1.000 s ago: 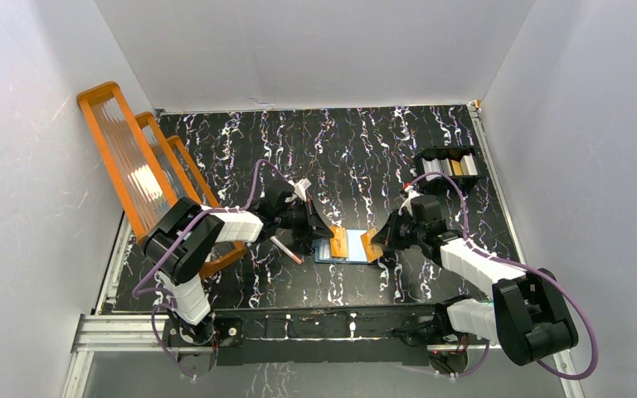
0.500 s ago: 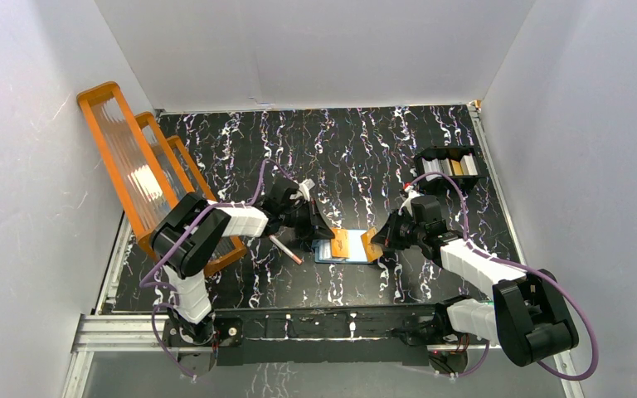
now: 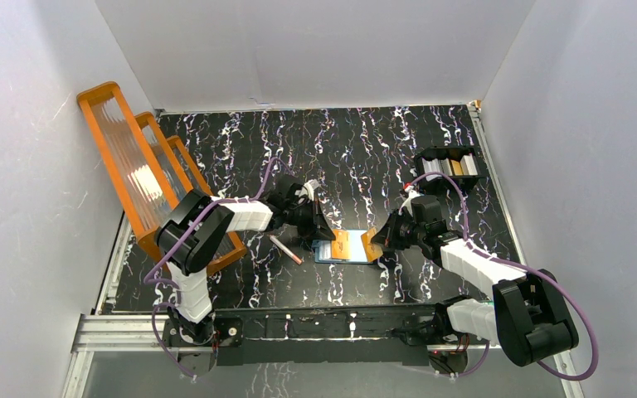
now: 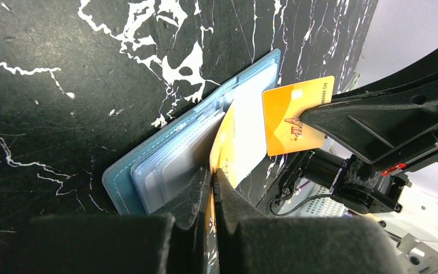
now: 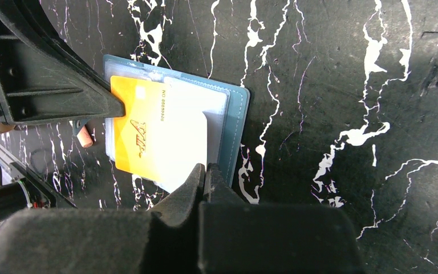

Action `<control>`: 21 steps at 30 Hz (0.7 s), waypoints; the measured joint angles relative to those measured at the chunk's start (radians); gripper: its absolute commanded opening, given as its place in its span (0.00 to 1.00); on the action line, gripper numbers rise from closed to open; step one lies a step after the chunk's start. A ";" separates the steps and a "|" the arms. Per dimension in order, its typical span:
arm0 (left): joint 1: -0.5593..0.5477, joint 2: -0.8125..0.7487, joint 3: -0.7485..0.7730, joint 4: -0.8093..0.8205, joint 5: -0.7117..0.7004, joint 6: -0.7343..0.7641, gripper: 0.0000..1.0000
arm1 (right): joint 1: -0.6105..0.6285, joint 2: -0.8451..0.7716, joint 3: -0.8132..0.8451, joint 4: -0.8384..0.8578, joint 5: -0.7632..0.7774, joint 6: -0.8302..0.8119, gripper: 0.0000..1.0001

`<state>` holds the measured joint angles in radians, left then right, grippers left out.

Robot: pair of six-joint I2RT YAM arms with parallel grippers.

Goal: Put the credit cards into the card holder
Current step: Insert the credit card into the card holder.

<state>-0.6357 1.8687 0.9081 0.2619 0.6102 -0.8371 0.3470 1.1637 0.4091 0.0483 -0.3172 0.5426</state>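
Observation:
The teal-blue card holder (image 3: pixel 353 247) lies open on the table, its clear pockets facing up; it also shows in the left wrist view (image 4: pixel 148 171) and in the right wrist view (image 5: pixel 236 128). My left gripper (image 3: pixel 329 236) (image 4: pixel 213 174) is shut on an orange-gold credit card (image 3: pixel 339 243) (image 5: pixel 142 134), held low over the holder's left half. My right gripper (image 3: pixel 375 240) (image 5: pixel 205 171) is shut on a second orange-gold card (image 3: pixel 371 245) (image 4: pixel 293 117), tilted over the holder's right edge. In its own wrist view that card is edge-on and hidden.
A thin pink-brown stick (image 3: pixel 286 249) lies just left of the holder. A big orange ribbed rack (image 3: pixel 141 178) leans at the left wall. A black compartmented tray (image 3: pixel 450 166) with more cards stands at the back right.
My left arm has shifted a little to the right with its card, closer over the holder. The right arm and its card have not visibly moved.

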 measured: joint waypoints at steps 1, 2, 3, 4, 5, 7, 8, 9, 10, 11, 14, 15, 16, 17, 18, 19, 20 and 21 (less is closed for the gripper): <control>-0.001 0.000 0.005 -0.011 -0.001 0.003 0.00 | 0.000 0.000 0.000 0.000 0.000 0.000 0.00; -0.002 0.000 0.011 -0.027 -0.002 0.006 0.00 | 0.000 0.000 0.000 0.000 0.000 0.000 0.00; -0.003 0.000 0.018 -0.042 -0.003 0.008 0.00 | 0.000 0.000 0.000 0.000 0.000 0.000 0.00; -0.003 0.000 0.023 -0.055 -0.005 0.011 0.00 | 0.000 0.000 0.000 0.000 0.000 0.000 0.00; -0.004 0.000 0.026 -0.062 -0.008 0.012 0.00 | 0.000 0.000 0.000 0.001 0.000 0.001 0.00; -0.005 0.000 0.028 -0.070 -0.013 0.011 0.00 | 0.000 0.000 0.000 0.002 -0.002 0.002 0.00; -0.006 0.000 0.028 -0.071 -0.016 0.010 0.00 | 0.000 0.000 0.000 0.003 -0.003 0.002 0.00; -0.007 0.000 0.028 -0.069 -0.018 0.006 0.00 | 0.000 0.000 -0.001 0.004 -0.003 0.003 0.00; -0.009 0.000 0.028 -0.064 -0.020 -0.002 0.00 | 0.000 0.000 -0.002 0.006 -0.004 0.003 0.00; -0.011 0.000 0.027 -0.056 -0.022 -0.011 0.00 | 0.000 0.000 -0.003 0.007 -0.004 0.004 0.00; -0.021 0.000 0.023 -0.018 -0.028 -0.040 0.00 | 0.000 0.000 -0.009 0.012 -0.008 0.009 0.00; -0.025 0.002 0.022 -0.008 -0.029 -0.048 0.00 | 0.000 0.000 -0.009 0.014 -0.011 0.011 0.00; -0.029 0.007 0.023 -0.002 -0.031 -0.054 0.00 | 0.000 0.000 -0.010 0.015 -0.012 0.013 0.00; -0.031 0.011 0.024 0.001 -0.033 -0.057 0.00 | 0.000 0.000 -0.011 0.016 -0.014 0.015 0.00; -0.034 0.018 0.026 0.002 -0.035 -0.061 0.00 | 0.000 0.000 -0.013 0.018 -0.016 0.019 0.00; -0.036 0.026 0.029 0.002 -0.035 -0.065 0.00 | 0.000 0.000 -0.014 0.021 -0.019 0.023 0.00; -0.037 0.032 0.032 0.003 -0.035 -0.067 0.00 | 0.000 0.000 -0.014 0.022 -0.019 0.024 0.00; -0.039 0.035 0.037 0.003 -0.036 -0.068 0.00 | 0.000 0.000 -0.014 0.023 -0.021 0.027 0.00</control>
<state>-0.6743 1.9041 0.9451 0.2646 0.5743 -0.9054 0.3470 1.1641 0.3946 0.0715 -0.3382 0.5694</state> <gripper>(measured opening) 0.008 0.014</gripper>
